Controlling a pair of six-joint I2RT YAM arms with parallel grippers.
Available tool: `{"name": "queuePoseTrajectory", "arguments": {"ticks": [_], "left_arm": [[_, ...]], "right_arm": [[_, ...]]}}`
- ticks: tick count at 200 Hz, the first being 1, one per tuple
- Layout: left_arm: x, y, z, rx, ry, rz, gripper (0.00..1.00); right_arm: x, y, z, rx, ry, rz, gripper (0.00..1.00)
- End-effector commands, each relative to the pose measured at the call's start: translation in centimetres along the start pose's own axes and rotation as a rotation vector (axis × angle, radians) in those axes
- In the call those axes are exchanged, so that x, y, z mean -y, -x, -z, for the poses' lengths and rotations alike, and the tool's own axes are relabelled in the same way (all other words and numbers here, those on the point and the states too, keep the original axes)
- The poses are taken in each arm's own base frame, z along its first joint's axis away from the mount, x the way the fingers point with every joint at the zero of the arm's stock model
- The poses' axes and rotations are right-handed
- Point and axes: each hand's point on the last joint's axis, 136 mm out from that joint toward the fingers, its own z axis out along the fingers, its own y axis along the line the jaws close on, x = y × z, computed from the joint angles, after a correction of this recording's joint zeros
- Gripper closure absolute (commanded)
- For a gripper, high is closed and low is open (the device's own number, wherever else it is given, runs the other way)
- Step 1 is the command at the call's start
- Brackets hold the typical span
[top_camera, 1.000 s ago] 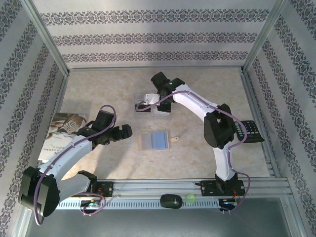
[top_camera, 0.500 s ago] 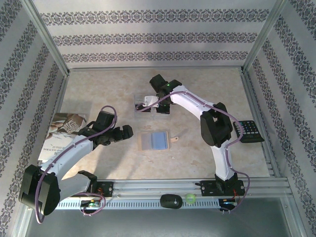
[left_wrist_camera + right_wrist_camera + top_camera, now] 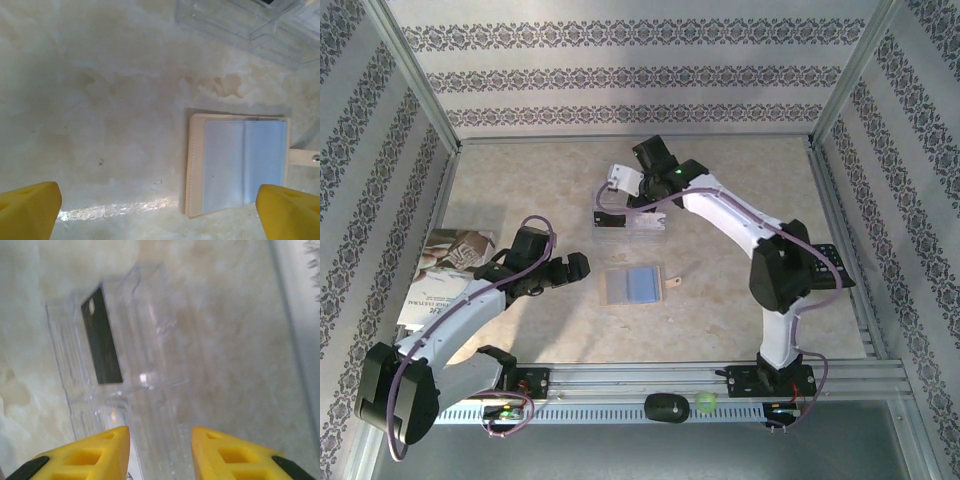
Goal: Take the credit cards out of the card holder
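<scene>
The card holder point(image 3: 635, 286) lies flat and open on the worktop point(image 3: 540, 180), about midway between the two arms. Its pale blue-grey inner pockets face up within a tan border. Its closing tab point(image 3: 673, 282) projects from the right edge in the top view. No card can be made out in its pockets.

The black credit card point(image 3: 102, 337) lies inside one compartment of the clear tray point(image 3: 632, 220) and bears a small pale mark near one end. The tray stands on the far side of the card holder, apart from it.

The right hand point(image 3: 160, 436) hangs directly above the tray. Its yellow fingers are parted, nothing is between them, and the tray's walls are visible through the gap.

The left hand point(image 3: 159, 215) hovers over bare worktop just left of the card holder. Its fingers are spread wide and empty, and the holder lies nearer its right finger in the wrist view.

A printed booklet point(image 3: 445, 270) rests at the left edge of the worktop. A black keypad device point(image 3: 825, 265) sits at the right edge, partly behind the right arm.
</scene>
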Motion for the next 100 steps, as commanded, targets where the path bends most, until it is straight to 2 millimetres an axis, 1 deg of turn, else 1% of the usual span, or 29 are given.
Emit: {"name": "queuePoseTrajectory", "arguments": {"ticks": [1, 7, 14, 21, 29, 31, 33, 34, 36, 46, 59, 67, 81, 100], "left_arm": [[0.5, 2.2, 0.6, 0.105, -0.033, 0.013, 0.0], [0.8, 2.6, 0.7, 0.127, -0.041, 0.009, 0.0], [1.0, 3.3, 0.9, 0.158, -0.047, 0.005, 0.0], [1.1, 4.0, 1.2, 0.193, -0.046, 0.0, 0.0], [1.2, 4.9, 1.5, 0.233, -0.042, -0.009, 0.0], [1.3, 5.1, 1.6, 0.243, -0.044, -0.015, 0.0], [1.4, 5.3, 1.7, 0.253, -0.045, -0.02, 0.0], [1.4, 5.4, 1.7, 0.257, -0.045, -0.023, 0.0], [1.5, 5.7, 1.9, 0.271, -0.047, -0.028, 0.0], [1.6, 7.0, 2.6, 0.333, -0.031, -0.04, 0.0], [1.8, 8.7, 3.5, 0.42, -0.018, -0.066, 0.0], [1.7, 9.7, 4.1, 0.47, 0.005, -0.062, 0.0], [1.6, 11.5, 4.9, 0.551, 0.04, -0.077, 0.0], [0.0, 13.9, 5.9, 0.66, 0.181, -0.114, 0.0]], "right_arm": [[0.9, 3.4, 3.3, 0.2, -0.039, -0.224, 0.6], [1.1, 3.7, 4.0, 0.241, -0.062, -0.293, 0.59], [1.3, 3.5, 4.5, 0.282, -0.093, -0.376, 0.55], [0.9, 3.6, 5.2, 0.336, -0.085, -0.451, 0.51], [0.4, 3.4, 5.9, 0.384, -0.076, -0.524, 0.31], [0.3, 3.3, 6.1, 0.391, -0.08, -0.542, 0.24], [0.2, 3.1, 6.2, 0.398, -0.086, -0.561, 0.11], [0.3, 3.0, 6.3, 0.402, -0.092, -0.572, 0.06], [0.3, 2.8, 6.4, 0.407, -0.101, -0.594, 0.03], [0.5, 1.7, 7.1, 0.433, -0.149, -0.689, 0.02], [1.1, -0.6, 7.9, 0.432, -0.238, -0.817, 0.02], [1.3, -1.5, 8.4, 0.432, -0.275, -0.858, 0.02], [1.4, -3.8, 9.4, 0.405, -0.355, -0.935, 0.02], [1.5, -6.3, 10.7, 0.394, -0.437, -1.007, 0.02]]}}
